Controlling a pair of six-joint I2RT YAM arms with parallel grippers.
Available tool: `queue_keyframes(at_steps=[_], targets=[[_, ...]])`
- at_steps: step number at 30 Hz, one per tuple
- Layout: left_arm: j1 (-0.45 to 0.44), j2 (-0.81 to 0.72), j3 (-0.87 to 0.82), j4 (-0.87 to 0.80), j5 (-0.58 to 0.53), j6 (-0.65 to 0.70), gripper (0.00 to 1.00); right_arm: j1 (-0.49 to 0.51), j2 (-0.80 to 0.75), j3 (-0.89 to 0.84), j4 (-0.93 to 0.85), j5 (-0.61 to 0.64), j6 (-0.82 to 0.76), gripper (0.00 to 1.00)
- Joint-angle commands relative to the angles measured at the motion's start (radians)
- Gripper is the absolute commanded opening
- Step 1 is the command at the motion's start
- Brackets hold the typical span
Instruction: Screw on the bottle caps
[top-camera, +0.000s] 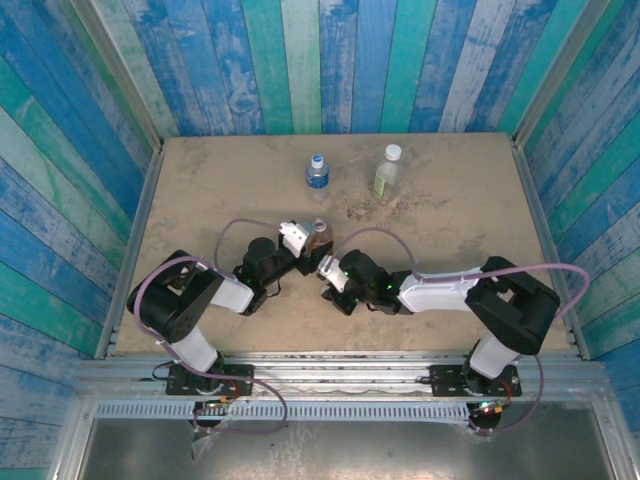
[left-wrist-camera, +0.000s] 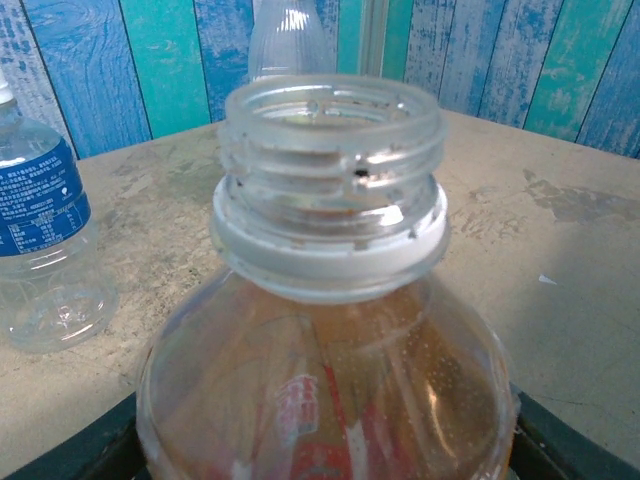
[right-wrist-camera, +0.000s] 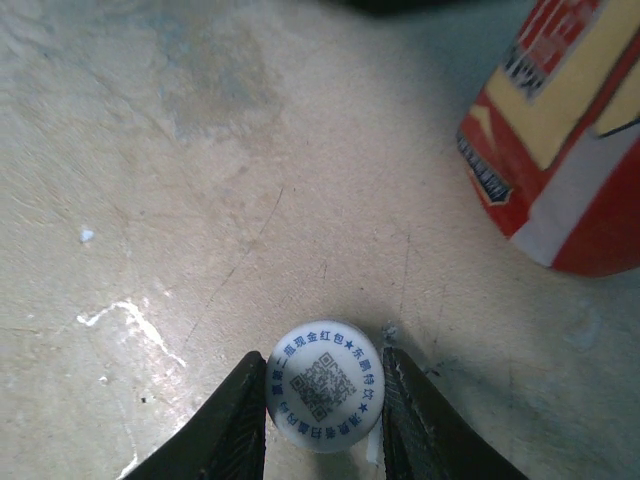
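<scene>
Three bottles stand on the sandy table (top-camera: 200, 200) that both my grippers reach over. Largest in my sight is the orange bottle (left-wrist-camera: 320, 380) with the red label, upright between the fingers of my left gripper (top-camera: 300, 240), whose jaws are clamped on its upper body; its threaded mouth is uncovered. Beyond those jaws and off to their left stands the blue-label bottle (left-wrist-camera: 40, 230), wearing a blue cap (top-camera: 317, 159). Farther ahead, behind the orange neck, is the pale yellow-green bottle (top-camera: 387, 170) under a white cap (top-camera: 393, 152). Both stand well apart from my left jaws. Smallest is the loose white cap (right-wrist-camera: 322, 385), printed with a blue code and ring of characters. It lies flat on the table between the fingers (right-wrist-camera: 235, 430) of my right gripper (top-camera: 327, 268). Those jaws are closed on it, one finger touching each side of its rim. The orange bottle's red label sits ahead and right of these jaws, near the cap but apart from it.
</scene>
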Motion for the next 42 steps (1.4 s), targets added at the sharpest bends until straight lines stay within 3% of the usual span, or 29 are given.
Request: queue_keyframes(at_steps=[1,9,18,32,42], targets=[[-0.003,-0.002,0.005,-0.058,0.009,0.022,0.64,0.008,-0.08,-0.021,-0.055,0.042,0.028,0.29],[-0.002,0.004,0.011,-0.049,0.088,0.027,0.64,-0.009,-0.249,0.036,-0.286,0.114,0.079,0.28],[-0.003,0.028,0.02,-0.033,0.154,0.02,0.63,-0.028,-0.309,0.228,-0.513,0.188,0.113,0.29],[-0.003,0.036,0.019,-0.031,0.169,0.028,0.63,-0.103,-0.172,0.554,-0.652,0.12,0.025,0.29],[-0.003,0.04,0.02,-0.036,0.185,0.034,0.63,-0.135,-0.071,0.661,-0.718,0.066,0.002,0.3]])
